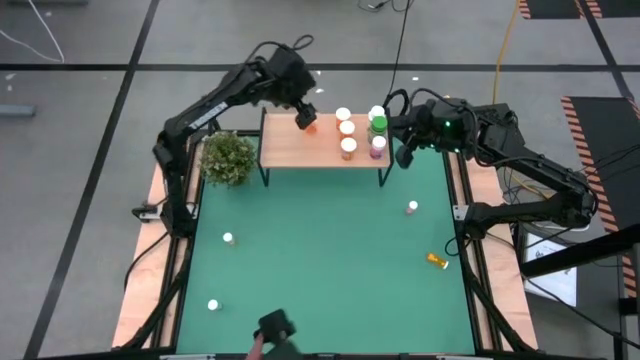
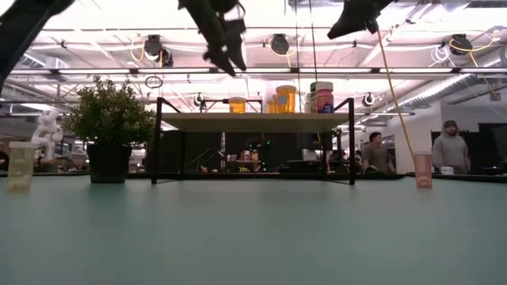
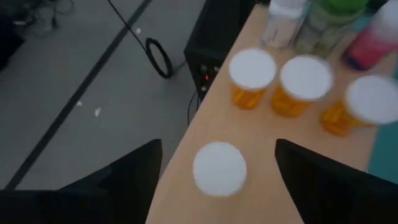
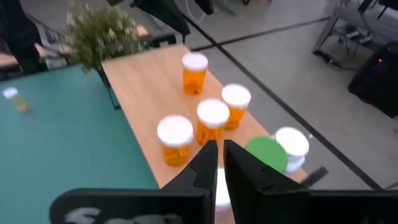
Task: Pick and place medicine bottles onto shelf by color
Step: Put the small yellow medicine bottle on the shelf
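The shelf (image 1: pixel 320 143) stands at the far edge of the green mat. Three orange white-capped medicine bottles (image 1: pixel 347 129) stand on it, with a green-capped one (image 1: pixel 378 124), a white one and a pink one (image 1: pixel 378 148) at its right end. A fourth orange bottle (image 3: pixel 219 168) stands alone toward the shelf's left. My left gripper (image 3: pixel 219 150) hangs open above that bottle, one finger on each side and clear of it; the low view shows this gripper (image 2: pixel 226 47) well above the shelf. My right gripper (image 4: pixel 219 158) is shut and empty, raised over the shelf's right end (image 1: pixel 405 150).
A bushy potted plant (image 1: pixel 228 158) stands just left of the shelf. Loose bottles lie on the mat: a pink one (image 1: pixel 412 208), two white-capped ones (image 1: pixel 228 238) (image 1: pixel 213 305), and an orange one on its side (image 1: pixel 437 260). A dark object (image 1: pixel 277 325) sits at the near edge.
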